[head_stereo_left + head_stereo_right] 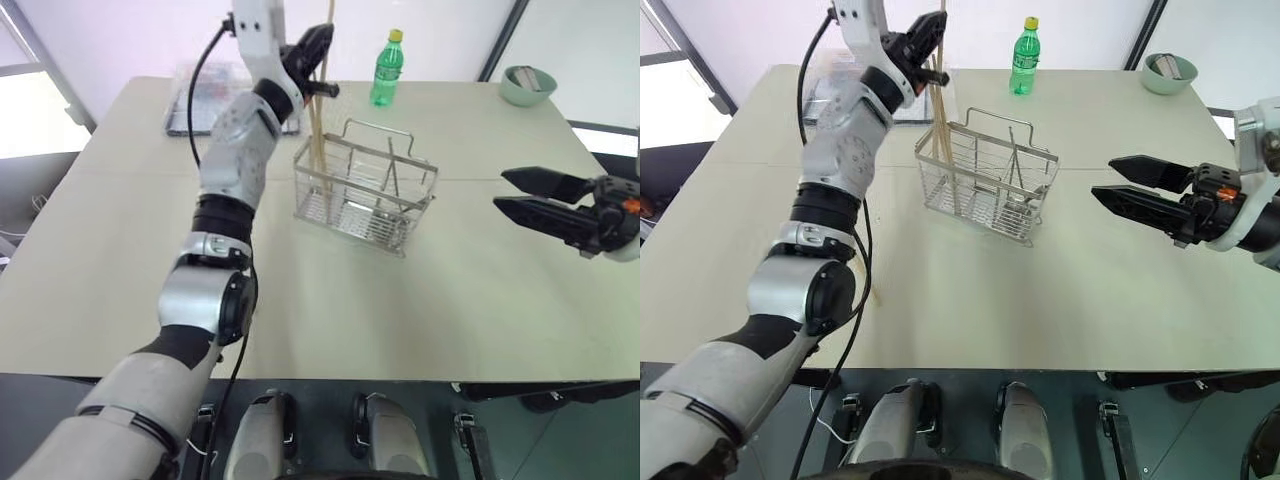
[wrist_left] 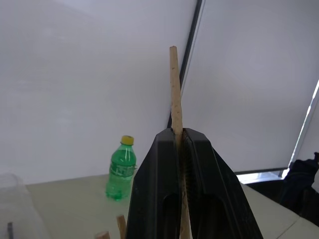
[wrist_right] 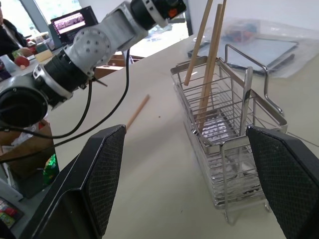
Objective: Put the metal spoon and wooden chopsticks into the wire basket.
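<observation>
The wire basket (image 1: 420, 214) stands mid-table. The metal spoon (image 3: 247, 97) stands upright in it, handle up. My left gripper (image 1: 312, 48) is above the basket's left end, shut on one wooden chopstick (image 2: 174, 84) held nearly upright. Its lower part runs down among other chopsticks (image 1: 317, 150) leaning in the basket's left compartment; I cannot tell them apart there. Another chopstick (image 3: 137, 111) lies flat on the table left of the basket. My right gripper (image 1: 500, 190) hovers to the right of the basket, open and holding nothing.
A green bottle (image 1: 386, 68) stands behind the basket and a pale green bowl (image 1: 528, 85) sits at the far right corner. A clear plastic bag (image 1: 196, 100) lies at the far left. A person (image 3: 7, 29) and a laptop (image 3: 74, 22) are beyond the table.
</observation>
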Tool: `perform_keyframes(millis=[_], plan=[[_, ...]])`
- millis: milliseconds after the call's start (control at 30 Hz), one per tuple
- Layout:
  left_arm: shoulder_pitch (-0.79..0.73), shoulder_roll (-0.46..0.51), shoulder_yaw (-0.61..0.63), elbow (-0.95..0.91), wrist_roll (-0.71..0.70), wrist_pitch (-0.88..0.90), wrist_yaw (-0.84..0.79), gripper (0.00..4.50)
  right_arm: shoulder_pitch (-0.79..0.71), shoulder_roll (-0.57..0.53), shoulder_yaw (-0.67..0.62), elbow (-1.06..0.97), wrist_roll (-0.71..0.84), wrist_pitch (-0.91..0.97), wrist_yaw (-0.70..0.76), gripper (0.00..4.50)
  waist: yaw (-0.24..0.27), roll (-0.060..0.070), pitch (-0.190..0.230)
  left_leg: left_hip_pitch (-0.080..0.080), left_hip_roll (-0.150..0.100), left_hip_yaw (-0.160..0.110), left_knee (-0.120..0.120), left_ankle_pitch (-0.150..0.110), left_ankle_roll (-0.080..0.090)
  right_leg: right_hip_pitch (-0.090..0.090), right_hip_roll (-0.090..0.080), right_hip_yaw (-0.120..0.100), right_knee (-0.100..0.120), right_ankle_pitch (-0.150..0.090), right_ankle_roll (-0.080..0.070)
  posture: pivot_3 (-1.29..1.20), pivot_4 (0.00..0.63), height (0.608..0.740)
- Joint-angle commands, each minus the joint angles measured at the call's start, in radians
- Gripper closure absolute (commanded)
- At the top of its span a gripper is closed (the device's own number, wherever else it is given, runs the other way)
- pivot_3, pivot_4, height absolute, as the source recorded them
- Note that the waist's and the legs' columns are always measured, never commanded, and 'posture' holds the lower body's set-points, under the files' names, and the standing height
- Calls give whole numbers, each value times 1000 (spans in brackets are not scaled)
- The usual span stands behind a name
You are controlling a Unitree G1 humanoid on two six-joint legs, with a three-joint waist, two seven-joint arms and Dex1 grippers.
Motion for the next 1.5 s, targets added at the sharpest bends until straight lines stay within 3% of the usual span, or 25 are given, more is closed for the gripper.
perform_keyframes(millis=[33,200,333,467,767,967,1067,1167,1367,1500], plan=[[45,-12,-25,-35,31,-39,0,4461,-13,-16,-49,-8,34,0,-18,529,0,0,0,0,0,0,0,0,0,0,0,0,0,0,0,0,150,707],[133,-28,-41,-120,47,-28,25,4461,-40,-15,-24,16,33,-10,-36,529,0,0,0,0,0,0,0,0,0,0,0,0,0,0,0,0,150,707],[170,-26,-38,-224,32,28,47,2967,-82,-5,9,52,24,-16,-45,529,-1,0,0,0,0,-1,0,0,0,0,0,0,0,0,0,0,150,707],[177,4,-17,-362,4,110,73,1003,-120,3,48,83,11,-26,-37,529,-1,0,0,-1,0,-1,0,0,0,-1,0,0,0,0,0,0,150,707],[141,160,55,-646,-52,351,175,1003,-179,27,121,126,-31,-52,-27,529,-1,0,0,-1,0,-1,0,0,0,0,0,0,0,0,0,0,150,707],[148,253,167,-819,-132,927,433,1003,-172,28,129,125,-53,-65,-13,529,0,0,0,0,0,-1,0,0,0,1,0,0,1,0,0,0,150,707],[147,179,287,-868,-65,1309,630,1003,-161,35,132,122,-66,-74,-5,529,1,0,0,1,0,-3,0,0,0,3,1,0,1,0,1,0,150,707],[125,86,391,-896,37,1538,739,1003,-159,41,136,119,-71,-79,-2,529,0,-1,0,1,0,-3,1,0,0,3,1,0,1,-1,1,0,150,707],[135,-65,506,-873,174,1568,907,1003,-159,49,147,116,-75,-85,0,529,0,-1,0,0,0,-3,1,3,-5,2,2,0,0,0,1,0,150,707],[168,-65,503,-842,225,1568,932,1003,-133,47,135,96,-72,-82,0,529,0,-1,0,0,1,-3,1,2,-4,2,2,0,1,-1,0,0,150,707]])
